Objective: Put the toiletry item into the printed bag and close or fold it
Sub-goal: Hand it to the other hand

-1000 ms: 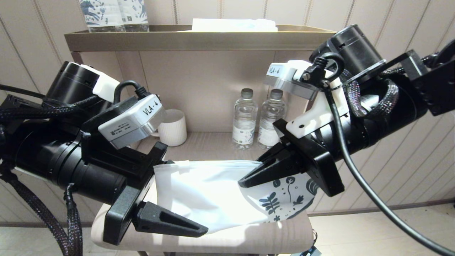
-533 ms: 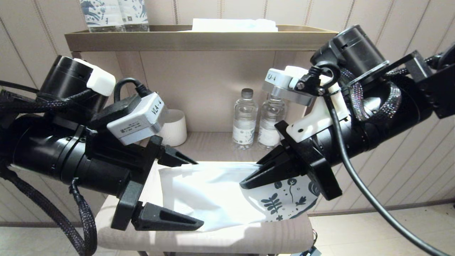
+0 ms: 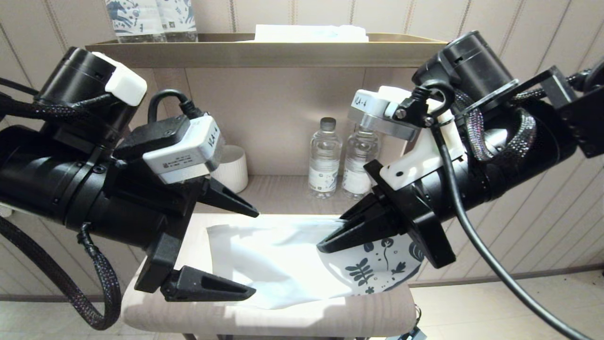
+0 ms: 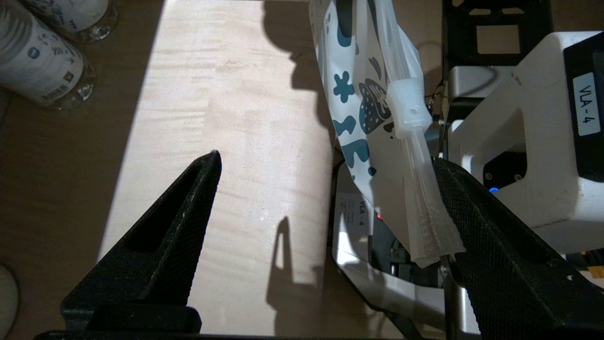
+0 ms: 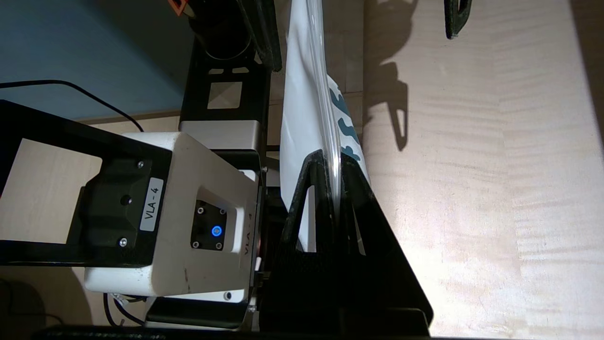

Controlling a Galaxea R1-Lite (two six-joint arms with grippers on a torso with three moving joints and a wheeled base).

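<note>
**Pouch held up by one gripper as the other opens to take hold**

Robot arms flank a flat white, semi-translucent plastic pouch with dark blue leaf-and-flower print [image 3: 302,257], suspended over a pale wooden shelf top [image 3: 292,316]. The right gripper [image 3: 332,243] has its fingers pressed together on the pouch's upper edge near the printed right end, apparently so the pouch hangs upright rather than slumping onto the shelf. The left gripper [image 3: 252,255], at the plain left end, has its fingers spread wide with the pouch between them and untouched, a stance that suggests a coming grasp rather than a release. The slim pale grey toothbrush cannot be made out; whether it lies inside is unclear. Two clear water bottles [image 3: 342,158] and a white ribbed cup [image 3: 231,167] stand on the far shelf.
</note>
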